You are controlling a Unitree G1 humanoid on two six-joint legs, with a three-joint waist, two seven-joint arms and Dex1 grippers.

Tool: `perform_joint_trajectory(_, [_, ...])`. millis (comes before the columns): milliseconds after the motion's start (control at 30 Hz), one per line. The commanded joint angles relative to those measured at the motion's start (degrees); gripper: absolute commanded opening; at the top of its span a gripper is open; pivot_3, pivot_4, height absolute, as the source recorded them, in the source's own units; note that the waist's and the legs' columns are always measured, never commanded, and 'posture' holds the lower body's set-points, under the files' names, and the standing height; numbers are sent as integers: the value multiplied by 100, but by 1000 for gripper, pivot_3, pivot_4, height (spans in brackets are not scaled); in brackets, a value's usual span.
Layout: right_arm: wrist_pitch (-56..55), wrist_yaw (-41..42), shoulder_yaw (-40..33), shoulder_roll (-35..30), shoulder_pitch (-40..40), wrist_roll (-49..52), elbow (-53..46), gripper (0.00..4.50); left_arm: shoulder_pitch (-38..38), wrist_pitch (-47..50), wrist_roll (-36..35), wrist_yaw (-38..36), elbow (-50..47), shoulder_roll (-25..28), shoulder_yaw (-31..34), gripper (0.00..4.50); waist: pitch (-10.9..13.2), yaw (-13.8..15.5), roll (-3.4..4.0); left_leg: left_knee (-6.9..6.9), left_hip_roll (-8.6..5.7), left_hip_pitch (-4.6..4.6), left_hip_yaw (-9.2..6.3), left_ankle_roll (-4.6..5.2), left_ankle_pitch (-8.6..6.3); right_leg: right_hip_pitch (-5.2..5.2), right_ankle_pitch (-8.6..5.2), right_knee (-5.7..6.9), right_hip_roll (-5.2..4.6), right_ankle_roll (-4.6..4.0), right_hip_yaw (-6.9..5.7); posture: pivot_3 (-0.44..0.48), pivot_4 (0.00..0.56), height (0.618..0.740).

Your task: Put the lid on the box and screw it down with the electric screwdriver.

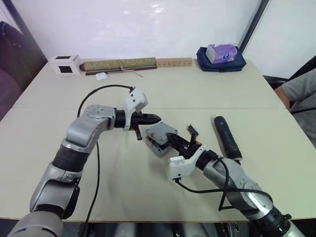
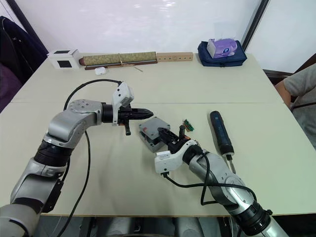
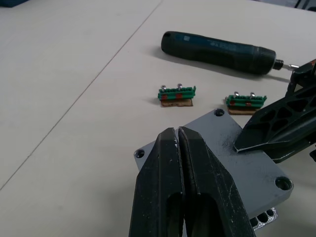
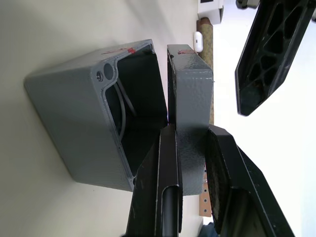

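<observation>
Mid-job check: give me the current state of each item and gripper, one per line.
lid: held over the box, not seated, a gap showing.
box: on the table, open, white wire inside.
electric screwdriver: lying on the table, untouched.
right gripper: shut on the lid's edge.
left gripper: shut, empty, above the lid.
two green terminal blocks: loose on the table.

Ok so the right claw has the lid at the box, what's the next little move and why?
Probably lower the lid flat onto the box. The right claw grips its edge, a gap shows along one side, and the wire inside is visible. The shut left claw could press it.
</observation>
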Motion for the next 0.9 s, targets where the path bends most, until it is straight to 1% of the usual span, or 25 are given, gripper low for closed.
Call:
perform_joint_trajectory(33, [-76, 168, -2, 15, 102, -46, -73, 141, 53, -170, 123, -96, -143, 56, -70, 60, 0, 1, 0, 0, 0, 0, 0, 0, 0, 1, 0, 0, 0, 0, 0, 0, 150, 740])
perform_joint_trajectory(167, [-72, 215, -36, 40, 144, -41, -92, 141, 153, -233, 264, -204, -210, 108, -237, 60, -1, 1, 1, 0, 0, 4, -1, 0, 0, 5, 0, -1, -1, 0, 0, 0, 150, 740])
perform_joint_trajectory(367, [-68, 278, -55, 90, 171, -48, -70, 141, 294, -667, 751, -402, -129, 259, -652, 60, -3, 5, -1, 0, -1, 15, 0, 2, -1, 19, -1, -4, -1, -1, -2, 0, 150, 740])
perform_joint_trajectory(467, [-59, 300, -55, 124, 167, -59, -74, 141, 340, -777, 820, -470, -98, 246, -686, 60, -6, 6, -2, 0, -1, 23, 0, 4, -2, 27, -1, -5, -1, -2, -2, 0, 150, 740])
perform_joint_trajectory(533, [-67, 316, -87, 124, 189, -17, -91, 1167, 447, -893, 922, -606, -49, 264, -843, 0, -8, 5, -3, 0, -1, 24, 0, 4, -2, 29, -1, -6, -1, -1, -2, 0, 150, 740])
perform_joint_trajectory(567, [-77, 330, -110, 116, 207, 6, -105, 1366, 503, -948, 967, -664, -31, 278, -911, 0, -8, 5, -3, 0, -1, 26, 0, 4, -3, 32, -1, -7, 0, -1, -2, 0, 150, 740])
perform_joint_trajectory(600, [-118, 346, -127, 95, 220, 21, -137, 1871, 559, -964, 981, -706, 5, 280, -943, 0, -8, 3, -3, -1, -1, 26, 1, 6, -3, 31, -1, -7, 0, -1, -2, 0, 150, 740])
perform_joint_trajectory(700, [-164, 395, -193, 77, 283, 40, -227, 2986, 640, -1071, 1072, -733, 131, 264, -966, 0, -17, 4, -8, -1, 0, 45, 0, 7, -4, 49, -2, -7, 0, -2, -2, 0, 150, 740])
perform_joint_trajectory(800, [-195, 454, -307, 35, 383, 98, -352, 2986, 710, -1237, 1191, -740, 245, 256, -1033, 0, -21, 2, -9, -10, 0, 98, 2, 18, -11, 105, -6, -20, 1, -6, -3, 0, 150, 740])
perform_joint_trajectory(900, [-237, 495, -393, -1, 477, 149, -470, 2986, 796, -1361, 1256, -782, 267, 262, -1091, 0, -36, 5, -10, -9, 1, 100, 1, 21, -13, 107, -6, -21, 0, -7, -4, 0, 150, 740])
